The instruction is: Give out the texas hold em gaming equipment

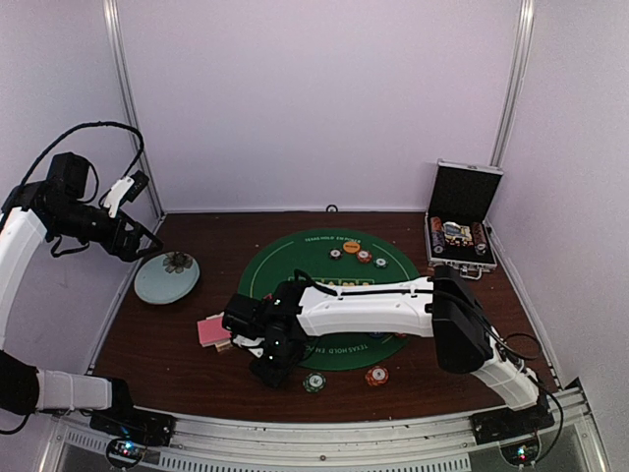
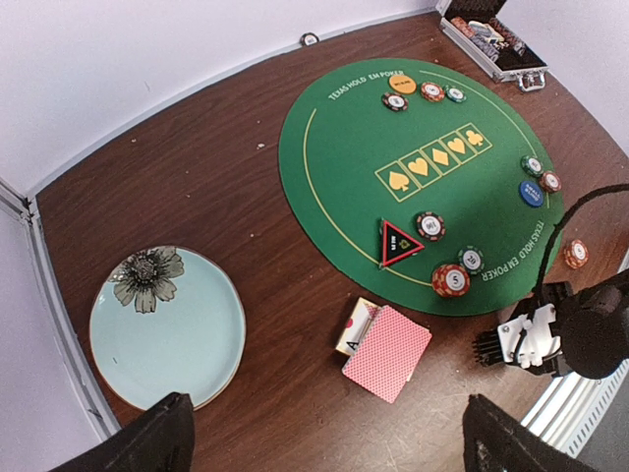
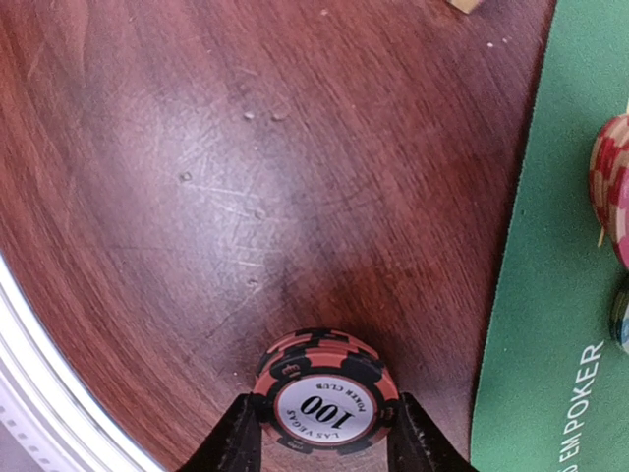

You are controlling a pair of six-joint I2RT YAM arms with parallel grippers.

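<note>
My right end effector (image 3: 324, 441) is clenched on a black-and-red 100 chip (image 3: 325, 391), one finger pressed against each side of its rim, low over the bare wood of the bench (image 3: 197, 197). I cannot tell whether the chip touches the wood. In the wrist view the edge of the green mat (image 3: 550, 295) runs just to one side of this grip, and a red-and-pink chip stack (image 3: 611, 187) stands on it further ahead. From above, the pink-backed playing cards (image 1: 211, 330) lie near this end effector on its left, and two loose chips (image 1: 314, 382) (image 1: 376, 375) sit on the wood to its right, the first just beside it. My left end effector (image 2: 324, 418) is released, fingers spread wide, hanging high over the left side of the bench. Beneath it the pale blue dish (image 2: 167, 329) lies by its left finger and the cards lie between the fingers. The triangular marker (image 2: 398, 241) is further ahead on the mat. The blue button (image 2: 532, 193) and orange button (image 2: 400, 83) sit beyond that, and the open case (image 2: 491, 39) is farthest off.
</note>
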